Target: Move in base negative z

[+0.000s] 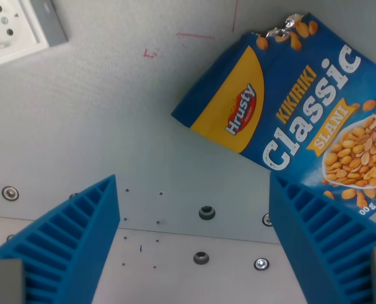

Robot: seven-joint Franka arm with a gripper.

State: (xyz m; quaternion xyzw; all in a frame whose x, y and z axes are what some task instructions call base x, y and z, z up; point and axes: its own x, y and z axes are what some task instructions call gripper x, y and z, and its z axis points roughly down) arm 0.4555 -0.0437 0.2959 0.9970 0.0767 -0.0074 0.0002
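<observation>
My gripper (194, 196) is open and empty; its two blue ribbed fingers (80, 234) rise from the bottom corners of the wrist view, wide apart. Between them lies bare grey tabletop (111, 114). A blue and yellow bag of Hrusty Classic salted peanuts (295, 107) lies flat on the table at the wrist view's upper right, just beyond the right finger (321, 234). The gripper is above the table and touches nothing.
A white wall socket in a grey frame (16, 28) sits at the upper left corner. Several screws and bolt holes (206, 212) mark the metal plate near the bottom. Faint red pen marks (151, 54) are on the table at the top.
</observation>
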